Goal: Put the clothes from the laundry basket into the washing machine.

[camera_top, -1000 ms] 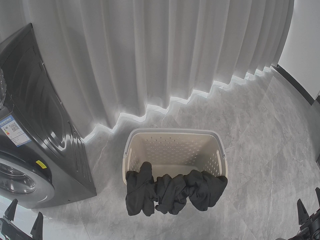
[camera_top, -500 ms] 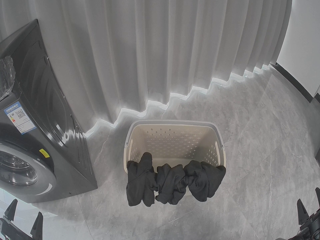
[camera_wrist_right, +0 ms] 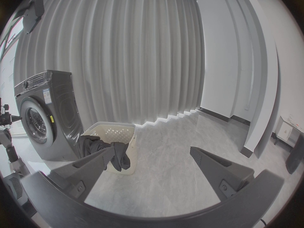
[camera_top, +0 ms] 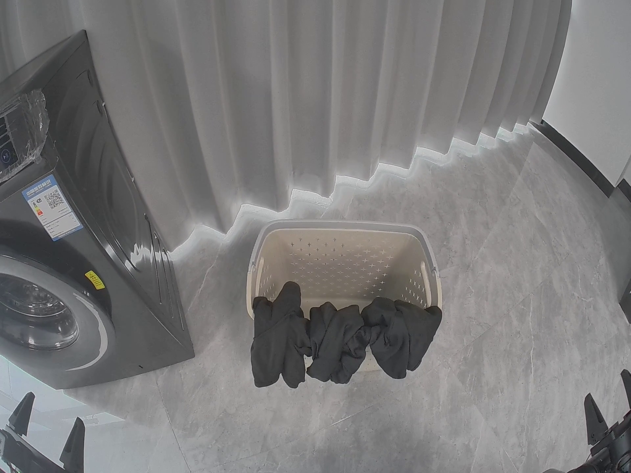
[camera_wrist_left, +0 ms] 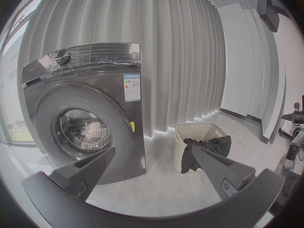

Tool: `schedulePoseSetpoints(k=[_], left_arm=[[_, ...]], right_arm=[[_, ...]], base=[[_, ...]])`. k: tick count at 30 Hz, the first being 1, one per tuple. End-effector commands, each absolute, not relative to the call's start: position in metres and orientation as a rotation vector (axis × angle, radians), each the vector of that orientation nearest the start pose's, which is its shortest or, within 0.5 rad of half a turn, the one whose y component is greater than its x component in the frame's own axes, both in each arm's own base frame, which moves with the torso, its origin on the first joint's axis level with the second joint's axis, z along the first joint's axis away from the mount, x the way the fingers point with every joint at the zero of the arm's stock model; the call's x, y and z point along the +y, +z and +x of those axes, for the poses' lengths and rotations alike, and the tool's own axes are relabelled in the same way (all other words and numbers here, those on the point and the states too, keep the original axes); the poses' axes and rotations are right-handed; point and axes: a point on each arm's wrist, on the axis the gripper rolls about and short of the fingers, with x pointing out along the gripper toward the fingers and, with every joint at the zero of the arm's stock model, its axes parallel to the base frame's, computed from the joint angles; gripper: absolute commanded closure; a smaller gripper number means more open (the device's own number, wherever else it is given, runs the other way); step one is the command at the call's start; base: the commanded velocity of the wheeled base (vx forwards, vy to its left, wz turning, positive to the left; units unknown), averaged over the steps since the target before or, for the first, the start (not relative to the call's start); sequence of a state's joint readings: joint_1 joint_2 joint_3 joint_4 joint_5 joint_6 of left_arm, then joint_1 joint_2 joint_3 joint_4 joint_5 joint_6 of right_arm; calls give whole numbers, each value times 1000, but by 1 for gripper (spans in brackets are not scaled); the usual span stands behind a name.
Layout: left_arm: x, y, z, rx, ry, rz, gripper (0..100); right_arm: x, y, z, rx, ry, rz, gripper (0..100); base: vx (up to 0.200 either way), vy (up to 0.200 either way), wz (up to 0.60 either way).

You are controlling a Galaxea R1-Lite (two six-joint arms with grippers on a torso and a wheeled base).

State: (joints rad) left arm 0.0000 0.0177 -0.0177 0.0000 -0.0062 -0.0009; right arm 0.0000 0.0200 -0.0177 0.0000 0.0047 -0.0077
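The dark clothes (camera_top: pixel 342 343) hang bunched over the near rim of the cream laundry basket (camera_top: pixel 342 223), which sits on the grey tiled floor (camera_top: pixel 513 244) at lower centre of the head view. Most of the fabric hangs down the outside of the front wall. What shows of the perforated inside holds no other garment.

The dark grey washing machine (camera_top: pixel 79 264) stands at the left edge, just beside the basket with a strip of floor between them. Its round porthole (camera_top: pixel 39 310) faces the bottom left corner (whether the door is open or closed behind the glare, I cannot tell). A grey pleated curtain (camera_top: pixel 315 87) hangs behind both.

The left gripper (camera_top: pixel 52 410) sits in the bottom left corner and the right gripper (camera_top: pixel 608 385) in the bottom right. Both have their jaws spread wide and hold nothing, and both are well apart from the basket.

The task looks to be at its opening step, the approach, with nothing picked up yet. The next move calls for getting an arm within reach of the draped clothes. It must then pinch a thick fold at the rim and lift it clear before swinging left toward the porthole.
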Motion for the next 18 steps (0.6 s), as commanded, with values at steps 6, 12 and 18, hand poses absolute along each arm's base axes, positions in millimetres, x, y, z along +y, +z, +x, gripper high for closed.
schedulePoseSetpoints(k=[6, 12, 18], left_arm=[[0, 75, -23, 0, -8, 0, 0], [0, 75, -23, 0, -6, 0, 0], [0, 75, -23, 0, -6, 2, 0]], right_arm=[[0, 145, -42, -233, 16, -30, 0], [2, 143, -30, -89, 95, -34, 0], [2, 131, -27, -52, 100, -33, 0]], base=[[0, 0, 0], [0, 0, 0], [0, 0, 0]])
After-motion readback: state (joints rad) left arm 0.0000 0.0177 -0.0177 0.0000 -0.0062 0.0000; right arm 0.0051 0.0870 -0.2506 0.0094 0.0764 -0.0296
